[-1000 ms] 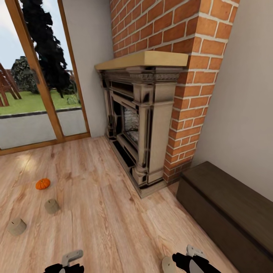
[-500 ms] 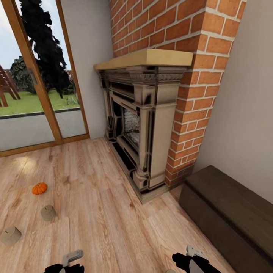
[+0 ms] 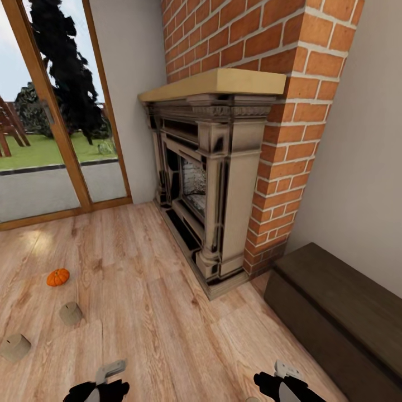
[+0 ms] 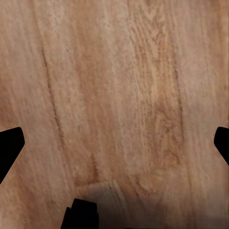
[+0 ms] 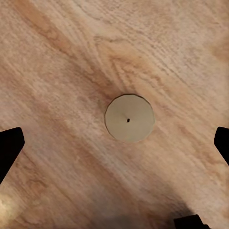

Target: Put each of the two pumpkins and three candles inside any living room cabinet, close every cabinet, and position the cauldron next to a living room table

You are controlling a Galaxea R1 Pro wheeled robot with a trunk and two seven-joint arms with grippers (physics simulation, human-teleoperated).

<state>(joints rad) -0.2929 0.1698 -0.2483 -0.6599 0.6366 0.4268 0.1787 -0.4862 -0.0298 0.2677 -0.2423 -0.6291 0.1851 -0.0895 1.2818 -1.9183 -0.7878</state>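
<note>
right gripper: jaws spread wide, holding nothing, hanging straight over a candle that stands upright on the wood floor (you can see the wick dot dead centre).
left gripper: also wide and empty, just bare planks under it.
other stuff to collect: one pumpkin and two more candles sit on the floor off to the left, well apart from the arms.
cabinet: low dark unit on the right past the fireplace, looks closed.
step: lining up the first candle pick, I'd say.
next: drop straight down and close around the candle's sides, staying centred so it doesn't tip.
</note>
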